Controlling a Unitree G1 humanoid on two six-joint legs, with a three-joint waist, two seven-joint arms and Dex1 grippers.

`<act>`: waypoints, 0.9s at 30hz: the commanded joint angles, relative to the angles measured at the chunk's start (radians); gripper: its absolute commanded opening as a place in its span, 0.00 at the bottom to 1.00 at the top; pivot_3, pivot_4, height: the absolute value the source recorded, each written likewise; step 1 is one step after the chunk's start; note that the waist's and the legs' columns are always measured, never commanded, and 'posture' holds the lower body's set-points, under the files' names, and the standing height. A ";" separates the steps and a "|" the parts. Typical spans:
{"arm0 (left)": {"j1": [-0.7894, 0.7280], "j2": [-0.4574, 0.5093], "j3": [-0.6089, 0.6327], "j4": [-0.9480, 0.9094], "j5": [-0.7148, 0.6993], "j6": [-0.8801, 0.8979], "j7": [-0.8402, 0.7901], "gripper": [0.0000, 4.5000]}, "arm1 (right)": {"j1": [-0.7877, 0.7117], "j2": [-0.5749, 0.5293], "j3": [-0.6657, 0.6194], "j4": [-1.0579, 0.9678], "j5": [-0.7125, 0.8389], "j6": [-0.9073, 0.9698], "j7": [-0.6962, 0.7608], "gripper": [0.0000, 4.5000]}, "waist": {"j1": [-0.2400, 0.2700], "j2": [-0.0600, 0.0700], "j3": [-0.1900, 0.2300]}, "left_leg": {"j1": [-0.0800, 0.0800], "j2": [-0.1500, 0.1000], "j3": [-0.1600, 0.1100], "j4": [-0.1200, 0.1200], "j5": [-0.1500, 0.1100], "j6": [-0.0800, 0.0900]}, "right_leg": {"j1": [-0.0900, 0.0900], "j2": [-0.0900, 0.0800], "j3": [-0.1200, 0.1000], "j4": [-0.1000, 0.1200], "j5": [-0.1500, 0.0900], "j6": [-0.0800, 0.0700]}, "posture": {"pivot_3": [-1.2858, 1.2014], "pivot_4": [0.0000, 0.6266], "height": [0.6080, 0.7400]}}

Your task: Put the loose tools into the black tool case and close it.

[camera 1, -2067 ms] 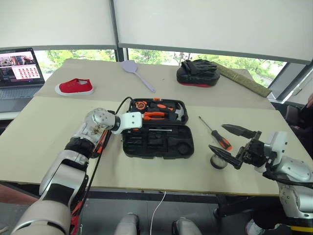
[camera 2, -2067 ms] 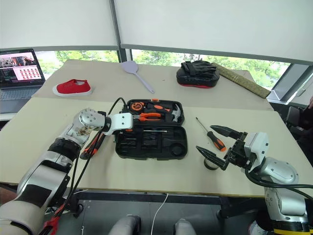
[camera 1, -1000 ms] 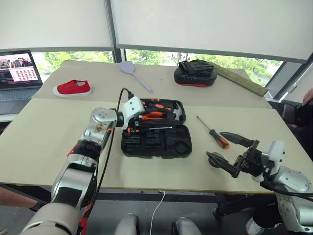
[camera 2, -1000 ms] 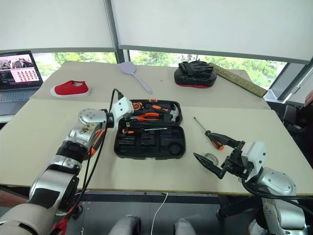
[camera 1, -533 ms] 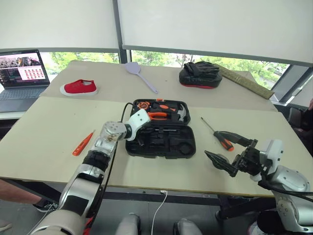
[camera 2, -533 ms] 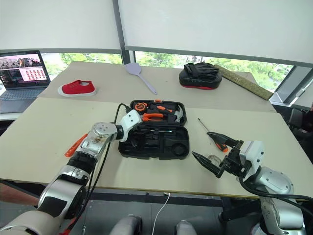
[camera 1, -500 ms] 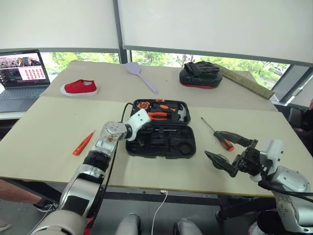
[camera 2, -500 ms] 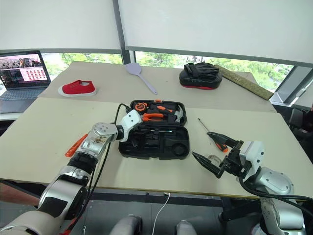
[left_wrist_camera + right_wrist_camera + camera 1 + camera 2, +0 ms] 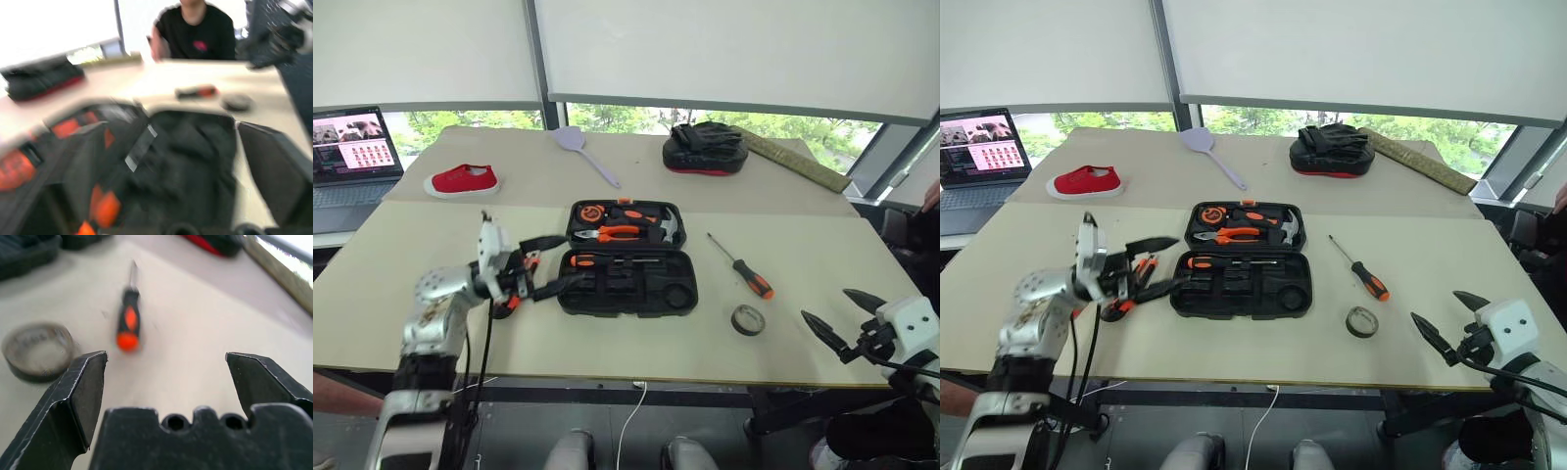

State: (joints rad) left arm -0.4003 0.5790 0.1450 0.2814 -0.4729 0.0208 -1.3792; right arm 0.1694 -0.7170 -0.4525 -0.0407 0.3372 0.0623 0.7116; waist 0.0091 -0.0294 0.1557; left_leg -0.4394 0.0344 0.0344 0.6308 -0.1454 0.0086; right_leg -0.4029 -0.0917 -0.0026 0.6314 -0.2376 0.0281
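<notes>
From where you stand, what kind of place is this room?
Probably an office or a lab used as a test room. Plain beige tables stand before wide windows with roller blinds, an open laptop sits on a side desk, and unrelated props such as a red shoe lie about.

A black tool case point(image 9: 626, 282) lies open just beyond the black-fingered left gripper point(image 9: 551, 264), its slots showing orange-and-black tools. An orange tool point(image 9: 1126, 299) lies under that gripper. Ahead of the black-fingered right gripper point(image 9: 1451, 321) lie a screwdriver point(image 9: 1361, 270) with an orange-and-black handle and a dark grey tape roll point(image 9: 1362, 321). The table point(image 9: 391, 274) is pale beige.
</notes>
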 commanded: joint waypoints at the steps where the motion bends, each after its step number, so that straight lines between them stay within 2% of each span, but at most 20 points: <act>1: 0.023 0.011 0.053 -0.059 -0.046 -0.021 0.009 0.99 | -0.119 -0.072 0.020 -0.025 0.072 0.169 0.033 1.00 | 0.000 0.000 0.000 | 0.000 0.000 0.000 0.001 0.000 0.000 | 0.000 0.000 0.000 0.000 -0.001 -0.002 | 0.52 0.24 1.00; 5: 0.050 -0.009 0.050 -0.100 -0.056 -0.007 0.034 0.99 | -0.331 -0.139 0.161 0.012 0.055 0.423 0.025 1.00 | -0.005 0.000 0.000 | 0.000 0.001 0.002 0.002 0.000 0.000 | 0.000 0.000 0.002 -0.001 -0.001 -0.002 | 0.52 0.24 1.00; 8: 0.056 -0.016 0.041 -0.113 -0.050 -0.009 0.048 0.99 | -0.524 -0.153 0.309 0.111 -0.021 0.580 0.003 1.00 | -0.004 0.000 0.000 | 0.000 0.002 0.003 0.002 0.000 0.000 | 0.000 0.001 0.003 -0.001 0.000 -0.004 | 0.52 0.24 1.00; 11: 0.048 -0.020 0.035 -0.111 -0.039 -0.023 0.062 0.99 | -0.700 -0.121 0.453 0.235 -0.114 0.666 -0.014 1.00 | 0.003 0.000 0.000 | -0.002 0.000 0.003 0.001 0.000 0.000 | -0.003 0.000 0.003 -0.001 0.002 0.000 | 0.52 0.24 1.00; 14: 0.041 -0.021 0.026 -0.109 -0.027 -0.042 0.064 0.99 | -0.802 -0.086 0.531 0.323 -0.163 0.702 -0.015 1.00 | 0.002 0.000 0.000 | -0.004 0.000 0.004 0.000 -0.001 0.002 | -0.004 0.000 0.004 -0.002 0.002 0.003 | 0.52 0.24 1.00; 17: 0.041 -0.023 0.014 -0.126 -0.020 -0.059 0.068 1.00 | -0.864 -0.040 0.568 0.396 -0.187 0.721 -0.014 0.84 | 0.003 0.000 0.000 | -0.005 -0.001 0.004 0.000 -0.002 0.002 | -0.005 0.000 0.004 -0.002 0.002 0.003 | 0.52 0.24 1.00; 20: 0.056 -0.019 0.014 -0.149 -0.029 -0.054 0.072 1.00 | -0.871 -0.047 0.584 0.381 -0.186 0.759 0.025 0.62 | 0.003 0.000 0.001 | -0.006 -0.001 0.004 0.000 -0.002 0.002 | -0.005 0.000 0.004 -0.002 0.002 0.003 | 0.52 0.24 1.00; 25: 0.078 -0.013 0.025 -0.170 -0.039 -0.041 0.088 1.00 | -0.846 -0.083 0.505 0.299 -0.143 0.795 0.046 0.24 | 0.001 0.000 0.001 | -0.006 0.000 0.004 0.000 -0.002 0.002 | -0.006 0.000 0.004 -0.001 0.003 0.004 | 0.52 0.24 1.00; 27: 0.083 -0.017 0.036 -0.181 -0.045 -0.035 0.112 1.00 | -0.832 -0.084 0.451 0.241 -0.113 0.697 0.069 0.22 | 0.000 0.000 0.001 | -0.006 0.000 0.004 0.000 -0.002 0.002 | -0.006 0.000 0.004 -0.001 0.003 0.004 | 0.52 0.24 1.00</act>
State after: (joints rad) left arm -0.3154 0.5559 0.1587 0.1435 -0.4986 -0.0165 -1.2918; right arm -0.6533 -0.7768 0.0802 0.2830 0.1920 0.8481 0.7608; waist 0.0093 -0.0293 0.1564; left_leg -0.4449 0.0342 0.0391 0.6305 -0.1471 0.0109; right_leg -0.4092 -0.0915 0.0016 0.6301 -0.2349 0.0317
